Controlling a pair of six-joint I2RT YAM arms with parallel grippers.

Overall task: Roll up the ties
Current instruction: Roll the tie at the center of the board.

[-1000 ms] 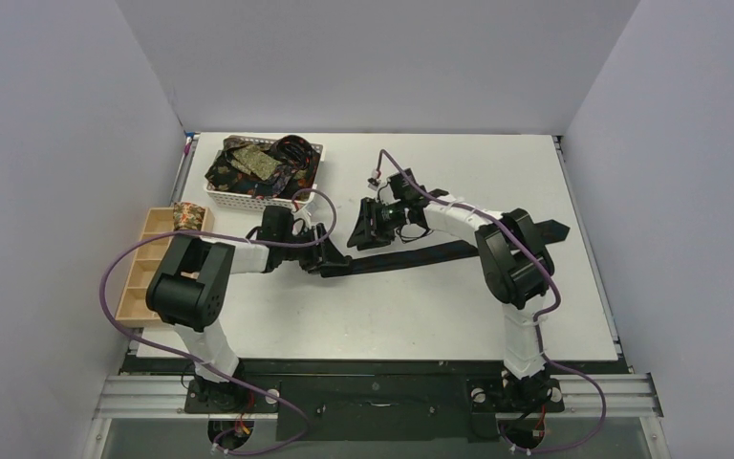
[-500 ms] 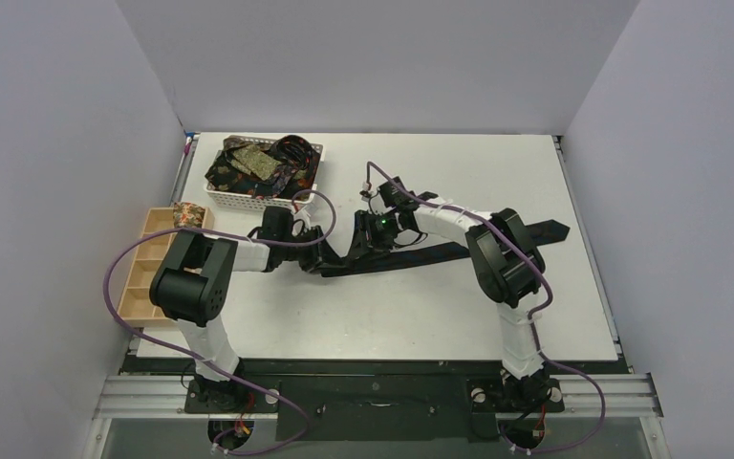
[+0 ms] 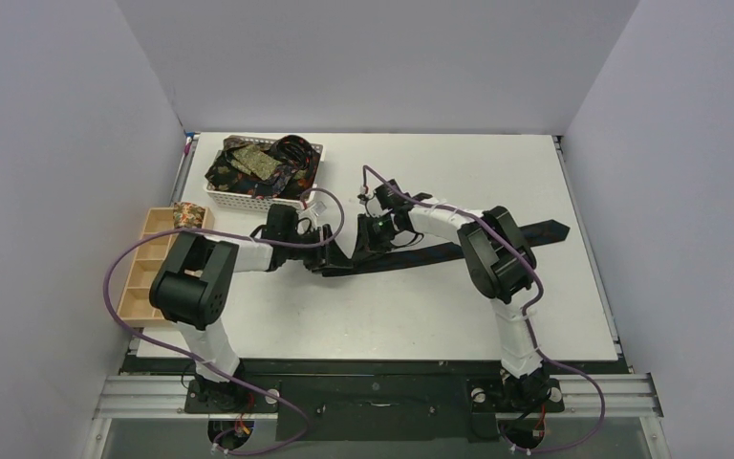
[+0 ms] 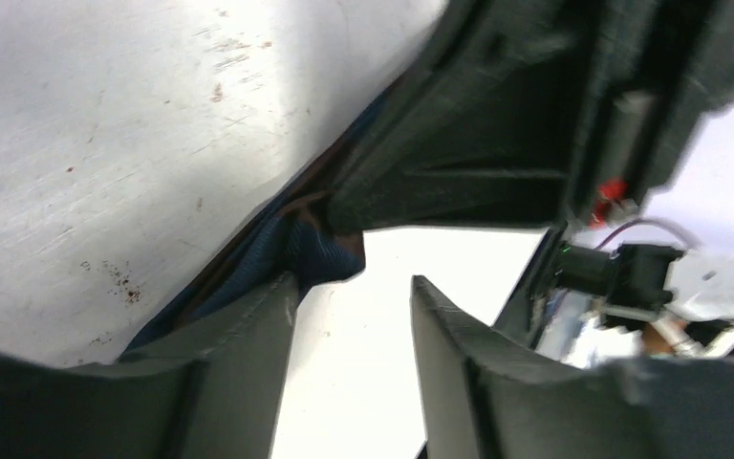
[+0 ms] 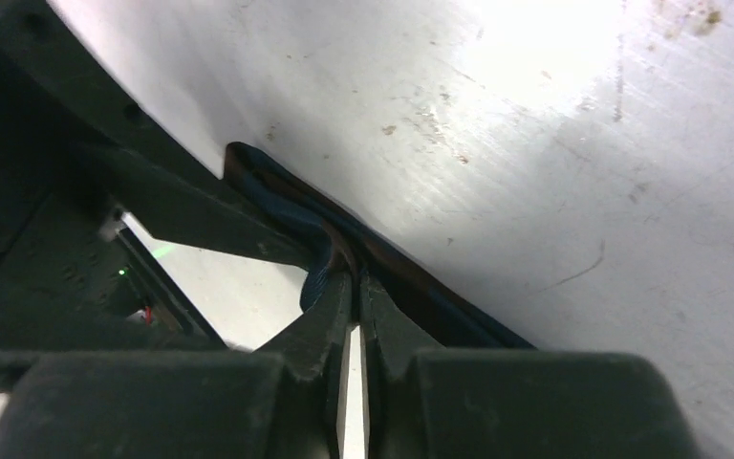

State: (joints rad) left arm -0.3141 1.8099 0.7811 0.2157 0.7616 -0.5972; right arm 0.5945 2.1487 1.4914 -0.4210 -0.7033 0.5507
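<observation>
White surface (image 3: 392, 320), walled at the far edge and both sides; broad bare stretch toward the near edge and off to the right of the basket (image 3: 248, 201), which sits at the far-left corner. Black tie (image 3: 430, 254) lies flat, starting just nearward-right of the basket and running away right, almost to the surface's right edge; its middle is hidden under the right arm's elbow. Wooden tray (image 3: 132, 304) is nearward-left of the basket, hard on the left edge. Patterned ties (image 3: 253, 163) are heaped in the basket. Left gripper (image 3: 329, 253) (image 4: 354, 287): jaws apart, one finger against the tie's folded end. Right gripper (image 3: 368, 247) (image 5: 352, 287): pinched closed on a fold there. Rolled tie (image 3: 187, 214) occupies the tray compartment nearest the basket. Wrist views are blurred and close.
</observation>
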